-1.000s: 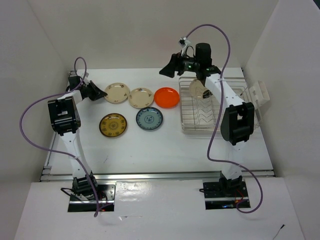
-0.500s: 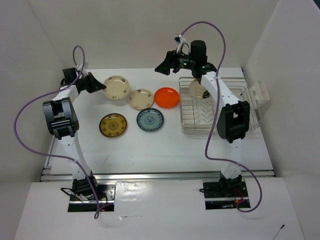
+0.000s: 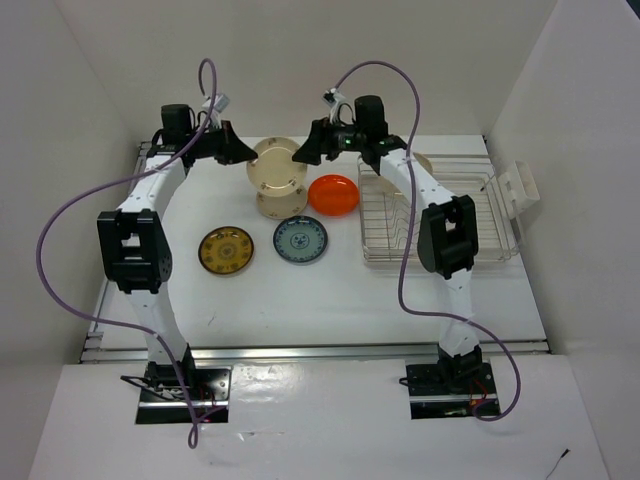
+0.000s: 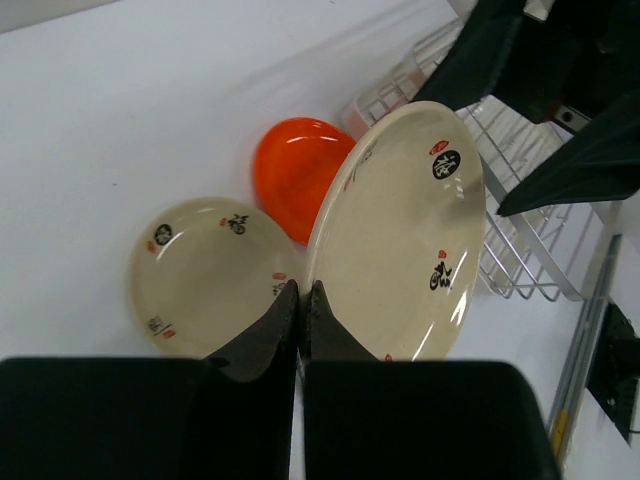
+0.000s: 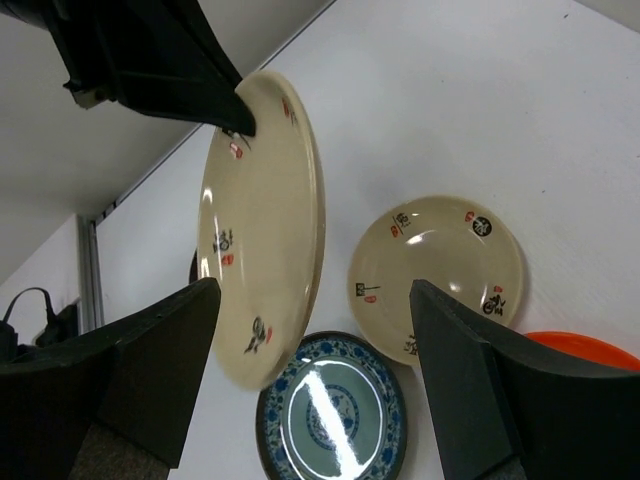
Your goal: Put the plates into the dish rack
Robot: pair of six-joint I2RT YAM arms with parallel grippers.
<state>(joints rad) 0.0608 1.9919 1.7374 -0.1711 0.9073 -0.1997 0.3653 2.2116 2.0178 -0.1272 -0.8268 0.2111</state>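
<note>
A: What are the fingers of the left gripper (image 4: 302,296) doing?
B: They are pressed together on the rim of the held plate (image 4: 400,225), a cream one, with one finger on each face. The plate is off the table (image 3: 330,290) and tilted nearly on edge, reaching up and away from the fingertips.
A: And the right gripper (image 5: 312,292)?
B: Its fingers are spread wide with nothing in them. The held plate stands just beyond the tips, its lower edge closer to the finger on the left of the wrist view. I see no touch between them.
A: So the two grippers face each other?
B: Yes. From above they point at each other with the plate between them, and the left fingers grip the rim on the side away from the right ones.
A: What lies under them?
B: Below the left fingers a second cream plate (image 4: 205,275) lies flat on the table. Past it, just beyond the held plate's rim, is the orange plate (image 4: 290,170). In the right wrist view a blue plate (image 5: 330,415) lies below the gap between the fingers, beside the flat cream one.
A: The rest?
B: The yellow plate (image 3: 225,250) lies beside the blue one, well apart from both grippers.
A: The rack (image 3: 480,225)?
B: It is behind the right fingers, on the wrist side, just beside the orange plate. A third cream plate (image 3: 419,161) shows at its far edge beside the right arm. Whether it sits in a slot I cannot tell.
</note>
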